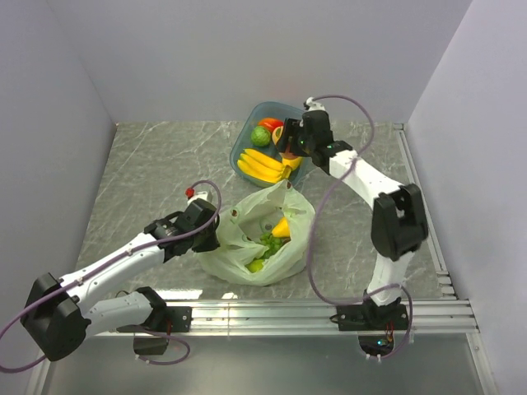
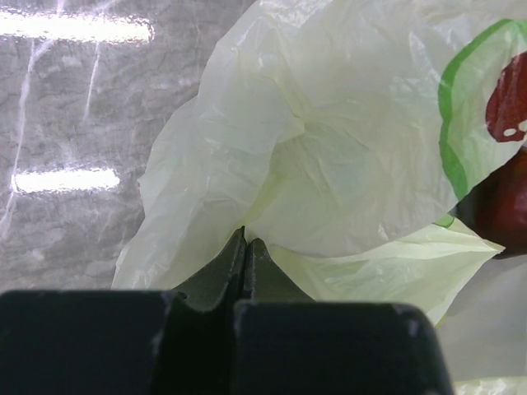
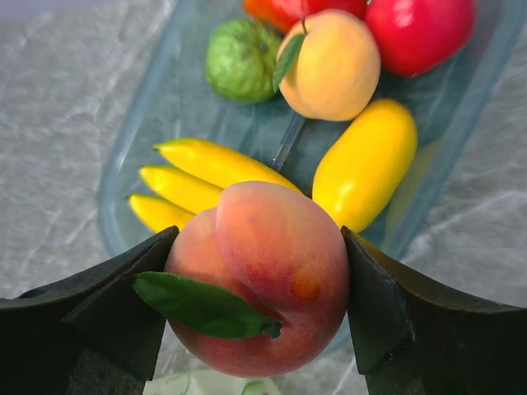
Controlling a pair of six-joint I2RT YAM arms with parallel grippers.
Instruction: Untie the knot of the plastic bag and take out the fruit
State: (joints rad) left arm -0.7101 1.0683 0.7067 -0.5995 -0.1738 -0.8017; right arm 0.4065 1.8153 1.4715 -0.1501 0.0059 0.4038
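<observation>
The pale green plastic bag [image 1: 247, 255] lies mid-table with its mouth open; no knot shows. Inside it are a yellow-orange piece [image 1: 282, 228] and green grapes [image 1: 268, 244]. My left gripper [image 1: 216, 228] is at the bag's left edge. In the left wrist view its fingertips [image 2: 244, 240] are pressed together on a fold of the bag [image 2: 329, 140]. My right gripper [image 1: 290, 155] hangs over the near end of the teal bowl [image 1: 240, 146]. It is shut on a peach-orange fruit [image 3: 259, 276] with a green leaf, above the banana bunch [image 3: 206, 169].
The bowl [image 3: 140, 140] also holds a green fruit [image 3: 239, 59], a yellow-orange peach [image 3: 333, 66], a shiny red fruit [image 3: 420, 33] and a plain yellow oval fruit [image 3: 366, 173]. Grey walls enclose the table on three sides. An aluminium rail [image 1: 329, 313] runs along the near edge.
</observation>
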